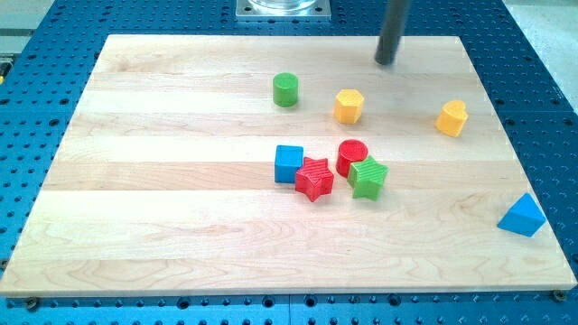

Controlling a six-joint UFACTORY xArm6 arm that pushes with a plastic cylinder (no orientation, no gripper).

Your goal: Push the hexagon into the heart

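A wooden table (181,226) is seen from above, with small blocks spread on it.

Going from the view's left, a green cylinder (285,89) is found first, near the view's top. Below it, in the middle of the table, a blue cube (289,163) is set. A red star (314,178) is touching the cube's right side. Next to the star, a red cylinder (351,157) is seen, and a green star (368,176) is pressed against it, lower and to the right. These four blocks are bunched together.

Above the bunch, the yellow hexagon (349,106) is placed, just right of the green cylinder but apart from it. The yellow heart (452,118) is found well to the right of the hexagon, at about the same height, with bare wood between them.

The tool is only a dark rod with nothing that can open, close or grip. The tip (386,61) is seen near the view's top, above and a bit right of the hexagon, not touching any block.

Last, a blue triangle (523,217) is set far to the right, at the table's edge, well apart from the rest.
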